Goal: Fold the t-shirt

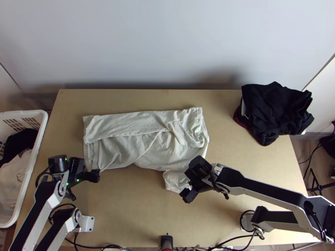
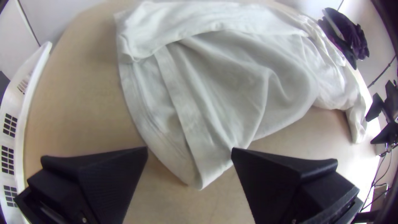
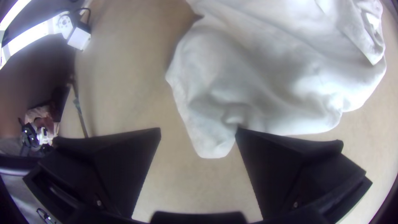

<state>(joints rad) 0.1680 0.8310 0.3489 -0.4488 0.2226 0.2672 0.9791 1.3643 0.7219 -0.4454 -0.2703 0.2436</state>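
Note:
The off-white t-shirt [image 1: 146, 142] lies across the middle of the table, its far part folded over in a long strip, the right part wrinkled. At its near left corner is my left gripper [image 1: 94, 173]; my right gripper [image 1: 188, 188] is by the sleeve-like flap at the near right. In the left wrist view a hemmed corner of the shirt [image 2: 207, 124] points between the fingers of my left gripper [image 2: 189, 151], which stands open. The right wrist view has the flap of the shirt [image 3: 211, 137] reaching between the spread fingers of my right gripper [image 3: 199, 132].
A heap of black cloth [image 1: 276, 108] lies at the table's far right, with something dark red under it. A white basket [image 1: 42, 125] holding clothes stands off the table's left edge. Bare wood [image 1: 130, 205] lies in front of the shirt.

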